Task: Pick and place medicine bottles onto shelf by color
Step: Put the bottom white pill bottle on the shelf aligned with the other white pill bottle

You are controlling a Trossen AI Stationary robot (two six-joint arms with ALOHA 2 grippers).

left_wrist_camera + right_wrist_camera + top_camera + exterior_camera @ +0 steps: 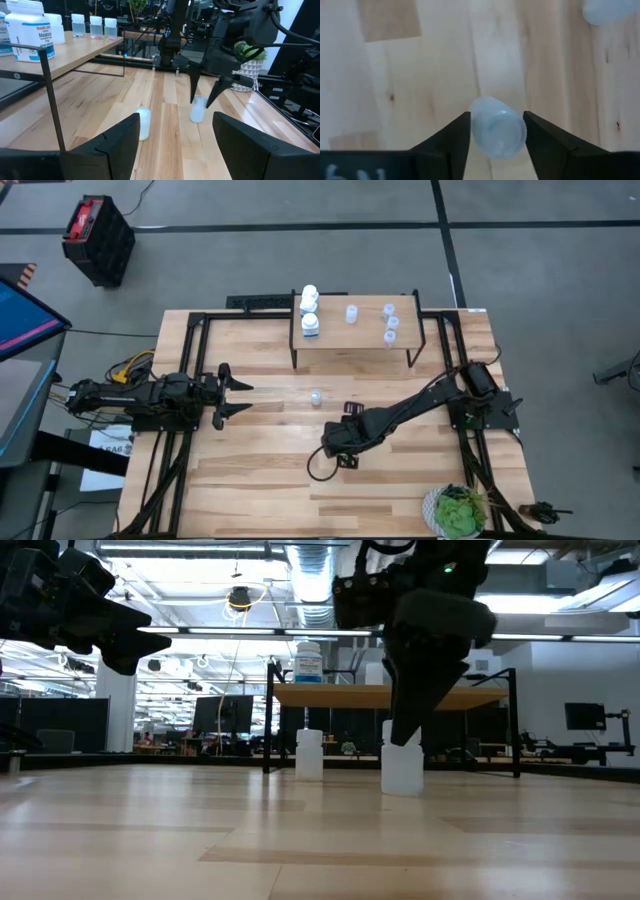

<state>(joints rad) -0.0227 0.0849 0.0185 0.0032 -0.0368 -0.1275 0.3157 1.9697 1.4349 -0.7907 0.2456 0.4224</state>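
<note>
Pale see-through bottle [497, 127] is standing between your right tool's [496, 131] fingers, not squeezed yet. It looks light, smooth, slippery. Pinch its middle gently. Left tool [232, 395] is waiting open.

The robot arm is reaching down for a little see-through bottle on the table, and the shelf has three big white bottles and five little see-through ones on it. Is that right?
Not quite. The shelf holds four small translucent bottles, not five, as the high view shows. The rest is right: three big white bottles stand on it, and the right gripper is down around a small translucent bottle on the table.
</note>
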